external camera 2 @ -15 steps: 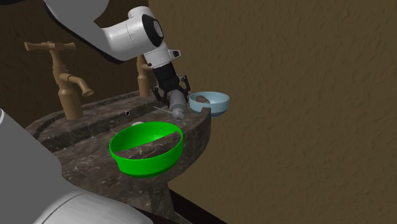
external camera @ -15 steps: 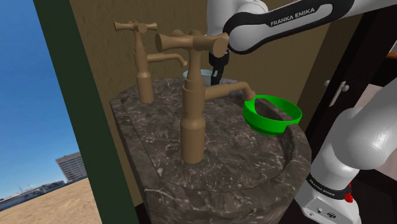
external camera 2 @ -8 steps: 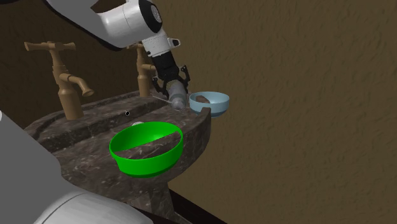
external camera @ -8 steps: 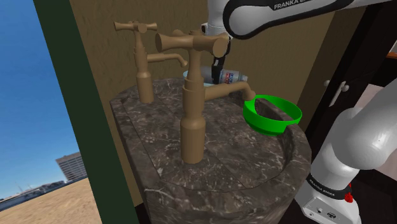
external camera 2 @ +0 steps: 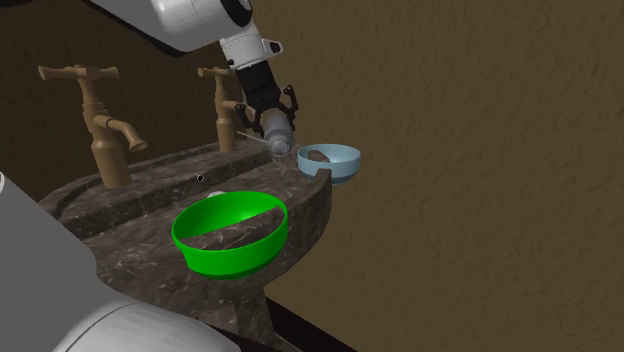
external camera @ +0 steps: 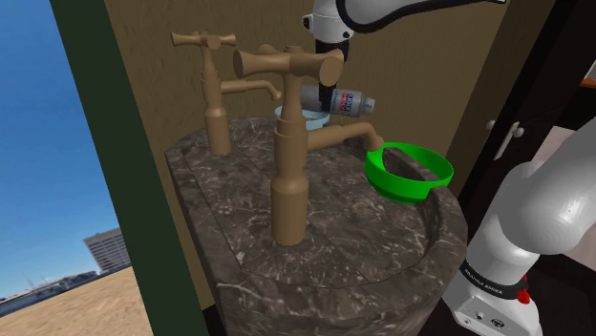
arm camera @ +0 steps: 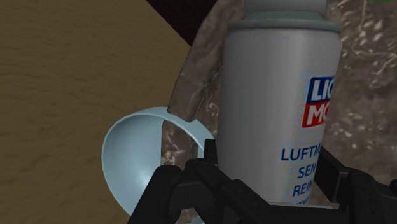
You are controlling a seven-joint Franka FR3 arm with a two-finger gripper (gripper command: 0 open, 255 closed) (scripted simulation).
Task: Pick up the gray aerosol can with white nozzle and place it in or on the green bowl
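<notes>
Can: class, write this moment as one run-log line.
gripper: shut on can | can: in air, lying sideways | green bowl: not yet reached

The white Franka arm with dark joints stands up from its base, and its upper links pass high above and behind the green round bowl. The white wrist points steeply downward. Below it the all-black two-finger gripper hangs higher than the bowl and beyond its far side, well apart from it. The black fingers clasp the grey cylindrical aerosol can with a printed label, holding it tilted in the air.
</notes>
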